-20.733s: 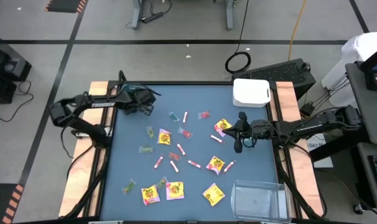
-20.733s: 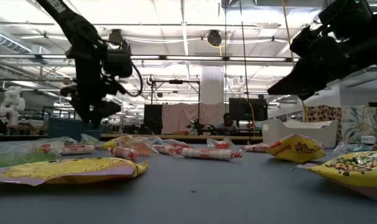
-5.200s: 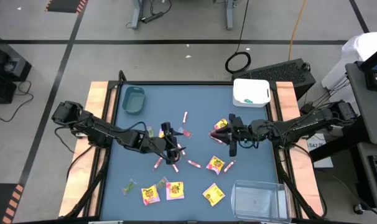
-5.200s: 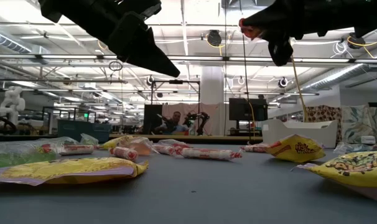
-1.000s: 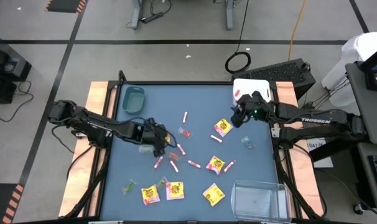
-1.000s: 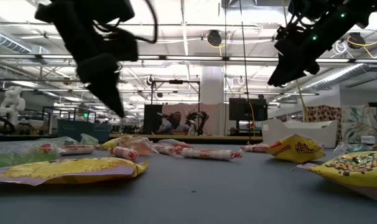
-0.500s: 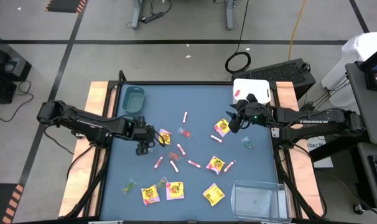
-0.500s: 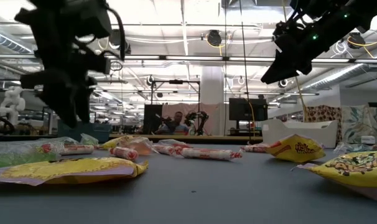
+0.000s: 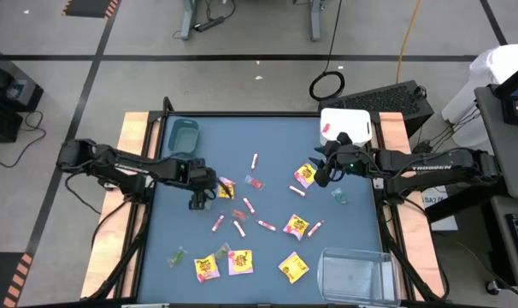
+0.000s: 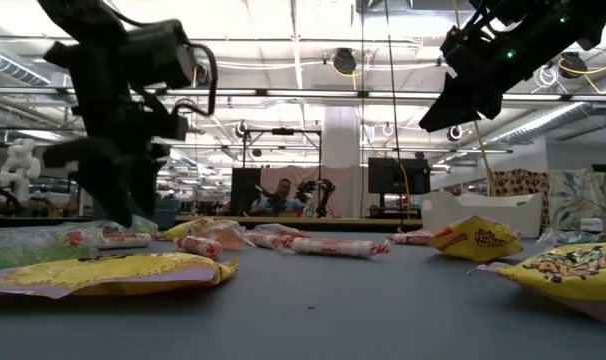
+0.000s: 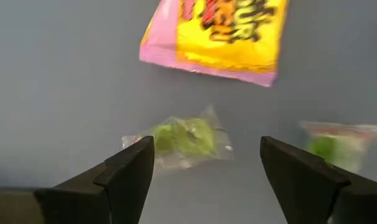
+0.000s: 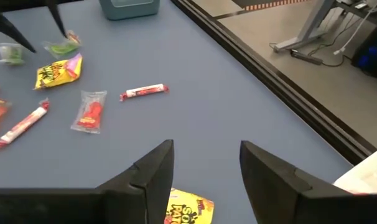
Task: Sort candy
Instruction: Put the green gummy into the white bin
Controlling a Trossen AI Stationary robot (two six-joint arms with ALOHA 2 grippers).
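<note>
Glossy crinkled plastic wraps the candy (image 9: 227, 188) on a smooth matt blue tabletop (image 9: 276, 252) edged with bare wooden boards (image 9: 136, 128).

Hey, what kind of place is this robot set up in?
Probably a large robotics lab or workshop: open ceiling with pipes and strip lights, other workstations and a seated person behind the table, cables on the concrete floor.

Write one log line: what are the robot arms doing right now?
left gripper: open above green candy | right gripper: open, empty | bins: not reached
</note>
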